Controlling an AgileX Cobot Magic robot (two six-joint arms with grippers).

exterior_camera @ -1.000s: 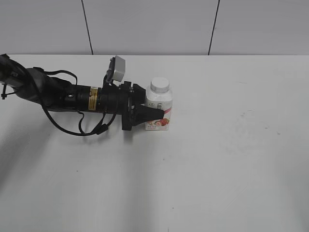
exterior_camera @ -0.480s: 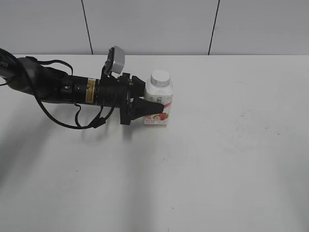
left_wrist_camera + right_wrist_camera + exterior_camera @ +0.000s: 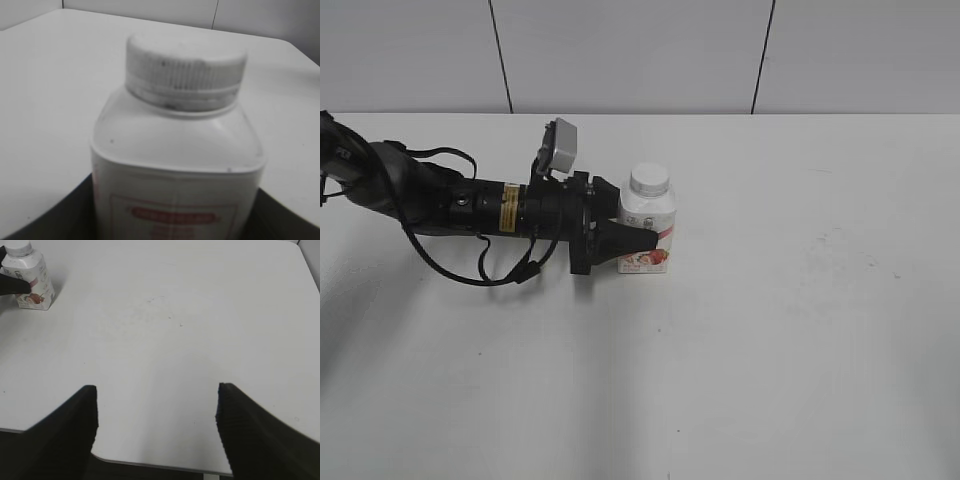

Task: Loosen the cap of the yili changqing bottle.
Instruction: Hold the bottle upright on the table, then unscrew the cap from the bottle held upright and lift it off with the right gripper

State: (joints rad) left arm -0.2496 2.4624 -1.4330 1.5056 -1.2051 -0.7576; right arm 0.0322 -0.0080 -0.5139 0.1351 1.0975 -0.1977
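The yili changqing bottle [image 3: 649, 233] stands upright on the white table, left of centre, with its white ribbed cap [image 3: 649, 180] screwed on top. My left gripper [image 3: 638, 240] reaches in from the left and is shut on the bottle's body below the shoulder. In the left wrist view the bottle [image 3: 177, 170] fills the frame, the cap [image 3: 186, 65] is above it and a dark finger shows at each lower corner. The bottle also shows small at the far left of the right wrist view [image 3: 32, 280]. My right gripper [image 3: 156, 410] is open and empty above the table's near edge.
The white table [image 3: 800, 330] extends to the right and front of the bottle. Its near edge [image 3: 150, 460] shows under the right gripper. A grey panelled wall [image 3: 640, 55] stands behind the table. The left arm's cables [image 3: 470, 265] hang low over the table.
The left gripper and the bottle it holds have shifted slightly, up and back, then down again to about where they were a second ago. The arm's rear part swung a little.
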